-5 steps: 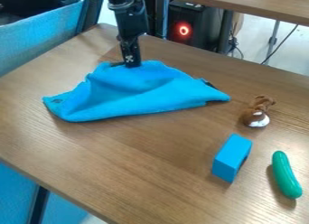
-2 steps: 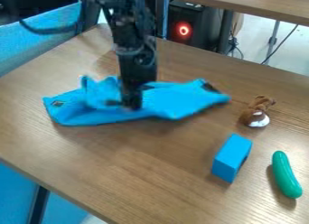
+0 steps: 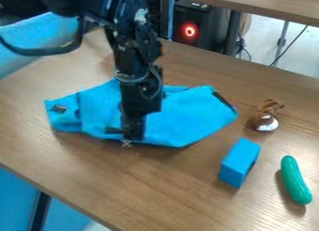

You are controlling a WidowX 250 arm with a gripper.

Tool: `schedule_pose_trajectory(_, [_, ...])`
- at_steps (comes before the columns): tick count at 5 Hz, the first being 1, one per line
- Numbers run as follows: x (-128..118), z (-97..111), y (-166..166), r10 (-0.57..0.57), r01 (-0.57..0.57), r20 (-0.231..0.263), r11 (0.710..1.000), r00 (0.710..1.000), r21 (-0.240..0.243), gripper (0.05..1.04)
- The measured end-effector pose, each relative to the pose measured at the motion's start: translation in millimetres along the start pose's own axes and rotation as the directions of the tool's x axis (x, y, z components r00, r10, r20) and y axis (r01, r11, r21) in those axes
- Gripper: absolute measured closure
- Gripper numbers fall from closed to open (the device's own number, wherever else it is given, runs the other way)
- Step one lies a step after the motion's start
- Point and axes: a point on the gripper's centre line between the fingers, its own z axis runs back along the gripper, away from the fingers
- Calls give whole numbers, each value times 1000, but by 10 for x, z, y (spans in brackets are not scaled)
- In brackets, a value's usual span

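- At the near right, a smooth, glossy green cucumber (image 3: 295, 180), gently curved with rounded ends, lies on the table (image 3: 162, 190), whose brown surface has a streaked wood grain.
- Farther in and to its left, a matte blue block (image 3: 239, 161) has flat faces, straight edges and a dark opening in its right side; both objects seem to play no part in the work.
- The black gripper (image 3: 129, 133) points down at the near edge of the cloth, left of its middle; whether it is spread, pressed together or pinching fabric, I cannot tell.
- The blue cloth (image 3: 187, 116) lies left of and beyond the block, soft and thin-looking, in a broad, uneven shape with dark patches towards its left and far right corners. The work on it looks well along: most of it appears opened out and low. What seems left is the creasing and overlap on the left and around the gripper.
- Right of the cloth, apart from it, sits a small brown-and-white toy (image 3: 265, 116), rounded and lumpy.
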Motion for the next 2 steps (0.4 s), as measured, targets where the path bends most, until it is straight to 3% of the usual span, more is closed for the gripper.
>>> schedule_pose_trajectory(2, [170,90,-382,9,-10,-15,994,1000,-108,1024])
